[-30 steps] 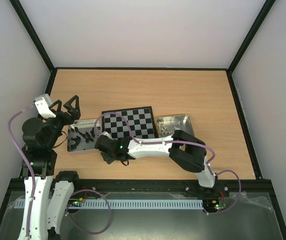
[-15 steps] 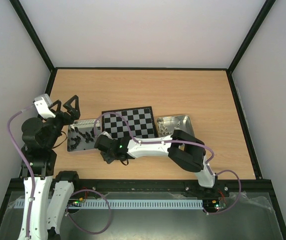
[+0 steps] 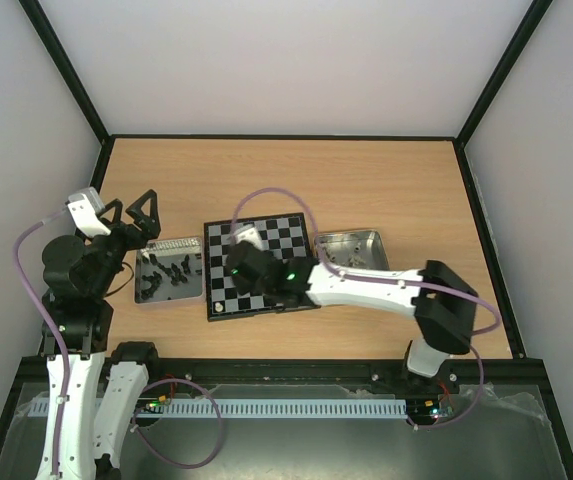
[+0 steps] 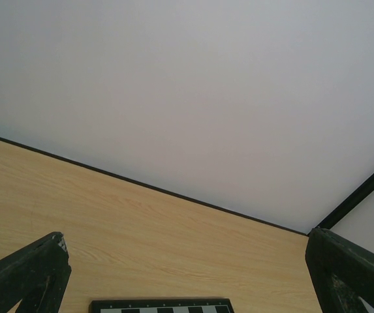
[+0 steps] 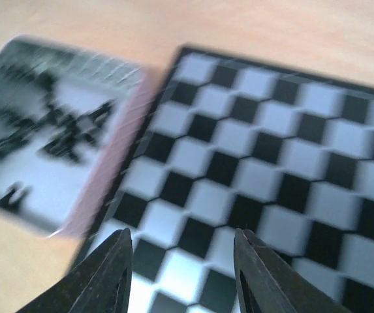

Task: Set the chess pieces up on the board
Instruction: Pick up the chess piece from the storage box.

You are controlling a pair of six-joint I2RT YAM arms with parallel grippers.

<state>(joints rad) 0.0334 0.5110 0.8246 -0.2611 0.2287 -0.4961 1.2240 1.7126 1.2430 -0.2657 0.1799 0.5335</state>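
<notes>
The board (image 3: pixel 284 232) lies in the middle of the table, and its far edge (image 4: pixel 160 305) shows low in the left wrist view. My right gripper (image 3: pixel 239 268) hovers over the board's left half (image 5: pixel 265 150), jaws open (image 5: pixel 181 233) with nothing between them. No chess pieces show on the squares in the blurred right wrist view. Black chess pieces (image 3: pixel 169 270) lie in a metal tin (image 3: pixel 148 292) left of the board, also seen as black chess pieces (image 5: pixel 59 124). Cream chess pieces (image 3: pixel 332 258) lie in a second tin (image 3: pixel 366 238) on the right. My left gripper (image 3: pixel 138 215) is raised over the left tin's far end, open wide (image 4: pixel 185 238) and empty.
A purple cable (image 3: pixel 266 200) loops over the board's far edge from the right arm. The black rim (image 3: pixel 286 137) borders the table at the back, with white walls behind. Bare wood (image 4: pixel 141 235) stretches beyond the board.
My right gripper has opened and moved from the board's near left corner further in over the board. Its arm has swung out to the right. The left arm has not moved.
</notes>
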